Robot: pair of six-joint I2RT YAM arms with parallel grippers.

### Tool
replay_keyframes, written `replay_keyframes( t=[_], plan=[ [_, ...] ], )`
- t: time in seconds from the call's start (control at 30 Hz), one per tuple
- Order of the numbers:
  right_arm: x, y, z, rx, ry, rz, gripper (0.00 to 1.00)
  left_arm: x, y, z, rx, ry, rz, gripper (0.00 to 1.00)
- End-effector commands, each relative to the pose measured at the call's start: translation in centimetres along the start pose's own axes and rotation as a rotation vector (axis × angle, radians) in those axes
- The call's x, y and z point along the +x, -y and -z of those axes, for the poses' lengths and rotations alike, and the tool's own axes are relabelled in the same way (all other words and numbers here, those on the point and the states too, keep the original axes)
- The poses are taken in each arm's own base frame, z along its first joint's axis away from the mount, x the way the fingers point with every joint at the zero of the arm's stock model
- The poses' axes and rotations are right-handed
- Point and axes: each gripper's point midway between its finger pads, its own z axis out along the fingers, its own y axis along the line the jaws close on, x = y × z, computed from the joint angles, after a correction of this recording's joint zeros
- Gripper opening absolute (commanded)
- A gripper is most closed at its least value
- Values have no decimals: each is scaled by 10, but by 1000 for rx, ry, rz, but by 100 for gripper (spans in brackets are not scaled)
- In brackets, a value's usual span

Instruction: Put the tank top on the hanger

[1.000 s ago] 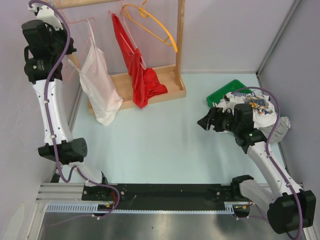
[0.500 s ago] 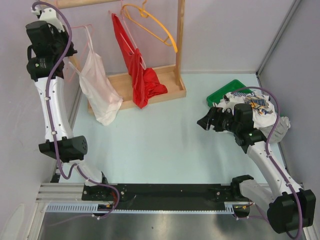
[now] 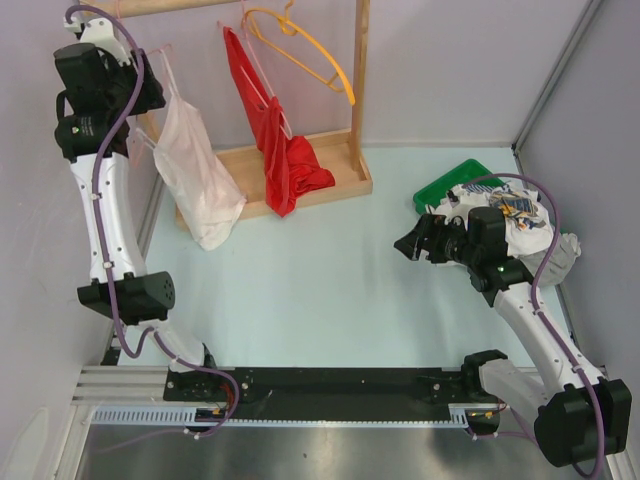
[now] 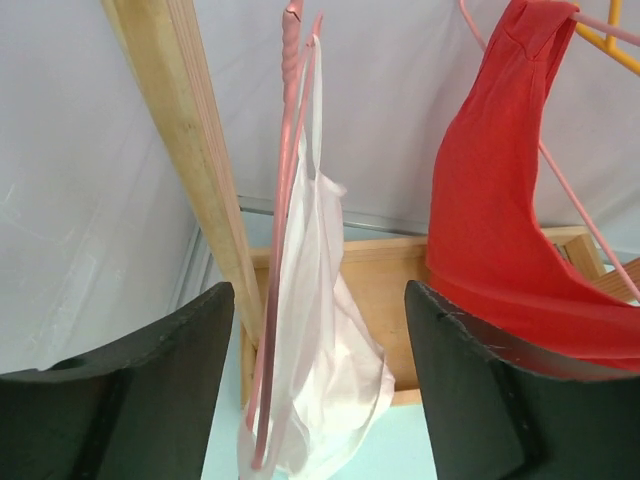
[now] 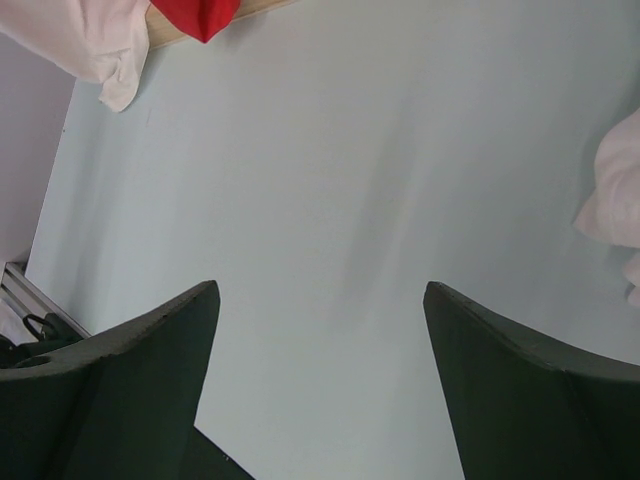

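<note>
The pale pink tank top (image 3: 195, 165) hangs by its thin straps on the thin pink hanger (image 4: 290, 60) at the left end of the wooden rack. Its hem droops over the rack's base. My left gripper (image 3: 148, 95) is raised beside the hanger, open. In the left wrist view the tank top (image 4: 330, 340) and the hanger's wire (image 4: 268, 330) hang in line with the gap of the left gripper (image 4: 318, 290), touching neither finger. The hook's top runs out of view. My right gripper (image 3: 405, 245) hovers low over the table, open and empty (image 5: 320, 287).
A red garment (image 3: 280, 150) and an orange-yellow hanger (image 3: 310, 50) hang on the same rack, to the right of the tank top. The rack's wooden post (image 3: 360, 70) and base (image 3: 335, 170) stand behind. A green bin (image 3: 450, 185) and a heap of whitish clothes (image 3: 525, 225) lie at the right.
My left gripper has gone from shut to open, letting go at the hanger. The tank top has swung slightly left. The right arm has not moved.
</note>
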Motion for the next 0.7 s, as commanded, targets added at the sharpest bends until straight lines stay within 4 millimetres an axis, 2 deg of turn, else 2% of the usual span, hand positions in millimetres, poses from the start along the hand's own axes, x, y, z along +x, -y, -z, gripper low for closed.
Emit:
replay_keyframes(
  t=[0.0, 0.03, 0.07, 0.13, 0.17, 0.23, 0.27, 0.33, 0.4, 0.43, 0.47, 0.5, 0.53, 0.57, 0.6, 0.63, 0.67],
  plan=[
    [-9, -5, 4, -21, 38, 19, 89, -32, 7, 27, 16, 100, 6, 78],
    [-9, -5, 4, -21, 38, 19, 89, -34, 9, 32, 19, 109, 5, 82],
    [-9, -6, 4, -23, 38, 21, 89, -35, 9, 34, 18, 111, 8, 91],
    [-10, -7, 6, -23, 43, 22, 89, -34, 11, 38, 21, 111, 7, 97],
    [-11, -7, 6, -22, 45, 23, 89, -38, 11, 47, 17, 124, 8, 99],
    [-10, -6, 7, -20, 43, 21, 89, -33, 10, 52, 0, 117, 8, 99],
    [-11, -7, 7, -21, 47, 25, 89, -41, 10, 65, -18, 148, 1, 100],
    [-10, -7, 9, -21, 45, 26, 89, -36, 10, 71, -33, 146, -5, 100],
    [-10, -7, 10, -17, 45, 27, 89, -44, 5, 93, -74, 188, -7, 99],
    [-11, -7, 10, -15, 48, 27, 89, -32, 3, 92, -86, 165, -8, 99],
    [-10, -7, 11, -14, 47, 26, 89, -32, 2, 96, -97, 180, -7, 99],
    [-10, -7, 11, -13, 46, 26, 89, -39, -2, 118, -120, 225, -3, 100],
    [-11, -8, 12, -14, 50, 26, 89, -18, -5, 112, -134, 186, 0, 99],
    [-10, -7, 13, -12, 48, 26, 89, -21, -5, 119, -140, 226, 5, 99],
    [-10, -8, 13, -13, 50, 28, 89, -16, -6, 124, -145, 236, 11, 99],
    [-10, -6, 14, -5, 51, 30, 89, 0, -4, 136, -135, 236, 13, 99],
    [-9, -6, 14, -4, 50, 33, 89, 2, -2, 141, -128, 266, 17, 100]
  ],
)
